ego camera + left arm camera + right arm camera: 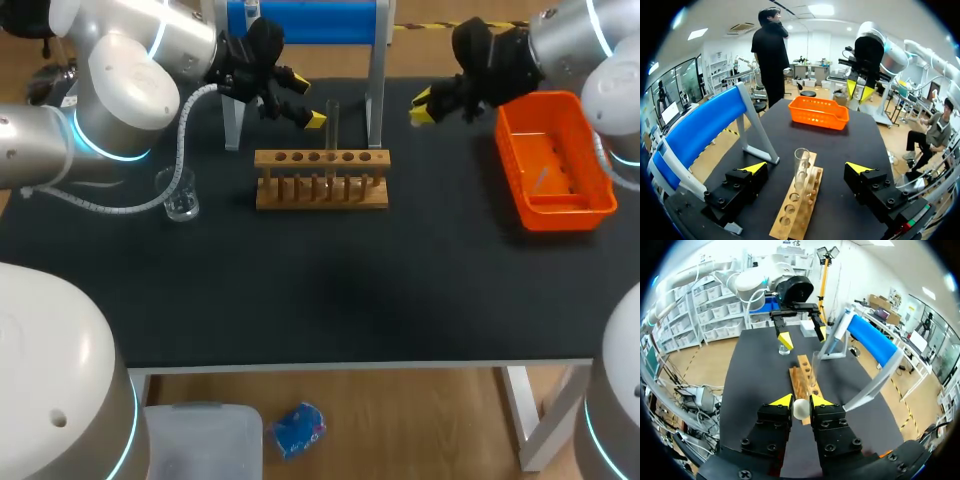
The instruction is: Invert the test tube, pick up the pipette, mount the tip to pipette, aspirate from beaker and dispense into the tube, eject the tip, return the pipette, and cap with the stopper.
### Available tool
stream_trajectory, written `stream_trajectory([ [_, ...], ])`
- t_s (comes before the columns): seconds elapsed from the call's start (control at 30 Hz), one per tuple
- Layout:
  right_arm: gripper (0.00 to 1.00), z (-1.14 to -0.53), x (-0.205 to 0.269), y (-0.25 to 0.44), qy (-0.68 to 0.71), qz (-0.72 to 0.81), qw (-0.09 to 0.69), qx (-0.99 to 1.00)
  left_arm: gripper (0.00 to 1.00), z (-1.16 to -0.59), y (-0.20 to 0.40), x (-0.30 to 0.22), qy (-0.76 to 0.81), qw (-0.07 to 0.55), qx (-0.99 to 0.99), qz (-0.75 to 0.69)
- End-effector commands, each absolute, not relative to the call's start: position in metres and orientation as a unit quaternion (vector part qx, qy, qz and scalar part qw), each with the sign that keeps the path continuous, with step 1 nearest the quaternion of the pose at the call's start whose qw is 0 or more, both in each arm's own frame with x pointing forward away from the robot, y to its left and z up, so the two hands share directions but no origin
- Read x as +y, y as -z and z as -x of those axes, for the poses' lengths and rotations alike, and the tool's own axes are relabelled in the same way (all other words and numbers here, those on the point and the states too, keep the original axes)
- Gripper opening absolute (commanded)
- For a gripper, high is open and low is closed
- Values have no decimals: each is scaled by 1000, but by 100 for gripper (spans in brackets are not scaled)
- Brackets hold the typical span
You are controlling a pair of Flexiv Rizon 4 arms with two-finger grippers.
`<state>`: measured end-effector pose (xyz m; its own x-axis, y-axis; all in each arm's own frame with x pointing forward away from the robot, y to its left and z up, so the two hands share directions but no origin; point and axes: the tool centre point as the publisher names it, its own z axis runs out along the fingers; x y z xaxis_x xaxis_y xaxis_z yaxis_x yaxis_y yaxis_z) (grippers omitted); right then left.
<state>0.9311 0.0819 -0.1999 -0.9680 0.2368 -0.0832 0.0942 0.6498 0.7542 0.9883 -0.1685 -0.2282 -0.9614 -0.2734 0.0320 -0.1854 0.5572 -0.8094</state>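
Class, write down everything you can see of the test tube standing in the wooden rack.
The test tube is a clear, glass-looking cylinder. It looks empty, and its open top has no stopper. It stands upright in one hole near the middle of the wooden rack, rising well above it. It is just ahead of the open left gripper, apart from both fingers. Only the rack appears to touch it.

Bright even ceiling light; faint shadows.

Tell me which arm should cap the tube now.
Right, probably: the right gripper is shut on the white stopper, tube ahead; the left gripper is open just behind the tube, holding nothing.
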Motion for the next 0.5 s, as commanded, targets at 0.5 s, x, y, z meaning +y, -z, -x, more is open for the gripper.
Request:
stream_trajectory([
  [0.5,0,-986,164,199,-404,-4,56,913,100,-989,227,-168,450,47,882,130],
])
